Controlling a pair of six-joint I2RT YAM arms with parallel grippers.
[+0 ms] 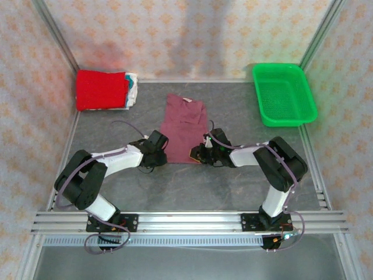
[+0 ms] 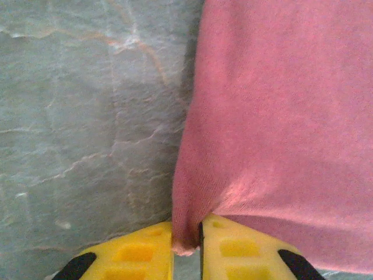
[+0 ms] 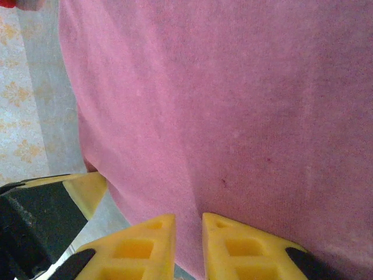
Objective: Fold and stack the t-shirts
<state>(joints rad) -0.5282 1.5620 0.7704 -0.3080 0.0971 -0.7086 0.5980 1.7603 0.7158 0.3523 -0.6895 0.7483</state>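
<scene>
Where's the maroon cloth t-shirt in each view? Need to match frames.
Top external: maroon cloth t-shirt, centre of picture.
Left wrist: right half, corner pinched in left gripper.
Right wrist: most of frame, right gripper open over it near the hem.
Shared landmark: grey marbled tabletop beside the shirt.

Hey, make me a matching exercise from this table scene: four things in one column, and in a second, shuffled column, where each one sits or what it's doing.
Things:
1. maroon t-shirt
2. red shirt
3. green basket
4. left pincer

Places or states:
A. far right corner of the table
B. shut on a maroon cloth edge
C. spread out mid-table
D. far left corner, on top of the whitish folded shirts

Pairs: 1-C, 2-D, 3-A, 4-B
</scene>
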